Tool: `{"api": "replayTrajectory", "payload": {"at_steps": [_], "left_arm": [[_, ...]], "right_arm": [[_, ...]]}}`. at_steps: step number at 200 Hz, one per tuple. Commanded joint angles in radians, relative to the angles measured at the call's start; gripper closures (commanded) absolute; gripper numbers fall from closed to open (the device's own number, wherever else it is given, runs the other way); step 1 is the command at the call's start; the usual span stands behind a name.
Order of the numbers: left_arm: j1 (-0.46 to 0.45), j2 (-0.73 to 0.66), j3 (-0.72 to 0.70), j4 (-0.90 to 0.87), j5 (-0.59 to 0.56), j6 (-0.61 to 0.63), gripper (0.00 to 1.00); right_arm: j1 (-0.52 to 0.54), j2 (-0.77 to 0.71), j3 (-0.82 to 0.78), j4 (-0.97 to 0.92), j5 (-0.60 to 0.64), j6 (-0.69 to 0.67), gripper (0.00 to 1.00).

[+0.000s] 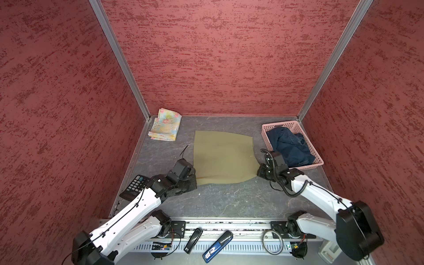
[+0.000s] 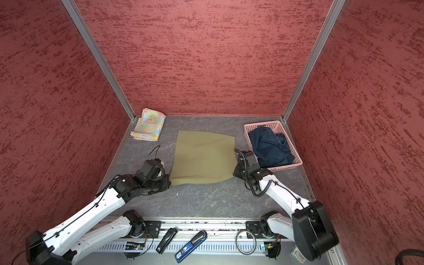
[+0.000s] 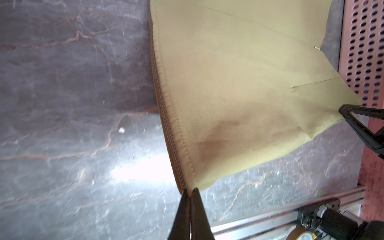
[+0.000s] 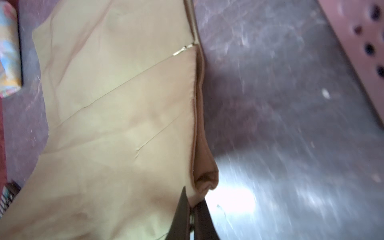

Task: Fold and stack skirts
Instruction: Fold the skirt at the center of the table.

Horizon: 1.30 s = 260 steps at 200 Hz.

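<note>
I have both arms on the green skirt [image 1: 223, 158], which lies spread flat in the middle of the table [image 1: 229, 202]. The left gripper [image 3: 190, 191] is pinched tight on the near left corner, right at the stitched hem. Its two fingers are pressed together with the cloth between them. The right gripper [image 4: 192, 199] is clamped on the near right corner, where the brown underside of the fabric curls out beside the fingertips. A small zip pull shows on that side seam.

The floral skirt [image 1: 165, 125] sits folded in the far left corner of the table, well apart from the green one. The denim skirt [image 1: 290, 148] is bunched inside the pink basket [image 1: 278, 125] at the far right, just beside my right wrist.

A dark calculator [image 1: 136, 185] lies at the left edge of the table, partly under my left arm, and I cannot read its keys. On the front rail there is a black stapler [image 1: 193, 239] and a blue stapler [image 1: 218, 246]. The blue one has a white label, but its writing is too small for me to make out.
</note>
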Motion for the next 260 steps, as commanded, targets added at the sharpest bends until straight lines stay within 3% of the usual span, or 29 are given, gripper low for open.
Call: {"api": "replayTrajectory", "payload": {"at_steps": [1, 36, 75, 121, 199, 213, 221, 229, 233, 238, 260], "left_arm": [[-0.006, -0.022, 0.087, -0.114, -0.08, -0.022, 1.0], [0.082, 0.152, 0.272, -0.041, -0.062, 0.11, 1.0], [0.27, 0.378, 0.387, 0.13, 0.06, 0.241, 1.0], [0.389, 0.607, 0.511, 0.247, 0.116, 0.324, 1.0], [0.457, 1.098, 0.833, 0.329, 0.102, 0.385, 1.0], [0.46, 1.179, 0.899, 0.328, 0.094, 0.381, 1.0], [0.461, 1.218, 0.934, 0.332, 0.096, 0.376, 1.0], [0.461, 1.254, 0.979, 0.321, 0.092, 0.372, 0.82], [0.463, 1.27, 1.003, 0.309, 0.089, 0.37, 0.64], [0.463, 1.283, 1.03, 0.294, 0.079, 0.366, 0.5], [0.455, 1.244, 1.072, 0.294, 0.029, 0.369, 0.11]], "right_arm": [[0.014, -0.098, 0.031, -0.167, 0.079, 0.043, 1.0], [0.011, -0.025, 0.191, -0.195, 0.068, 0.031, 1.0], [-0.009, 0.211, 0.368, -0.101, 0.015, -0.006, 1.0], [-0.107, 0.447, 0.538, -0.037, -0.088, -0.035, 1.0], [-0.18, 0.734, 0.719, 0.037, -0.124, -0.033, 1.0], [-0.187, 0.775, 0.761, 0.037, -0.119, -0.029, 0.95], [-0.194, 0.793, 0.78, 0.046, -0.121, -0.026, 0.85], [-0.202, 0.807, 0.81, 0.042, -0.128, -0.034, 0.69], [-0.203, 0.811, 0.825, 0.035, -0.123, -0.042, 0.61], [-0.204, 0.811, 0.847, 0.024, -0.107, -0.052, 0.51], [-0.204, 0.734, 0.849, 0.032, -0.065, -0.101, 0.23]]}}
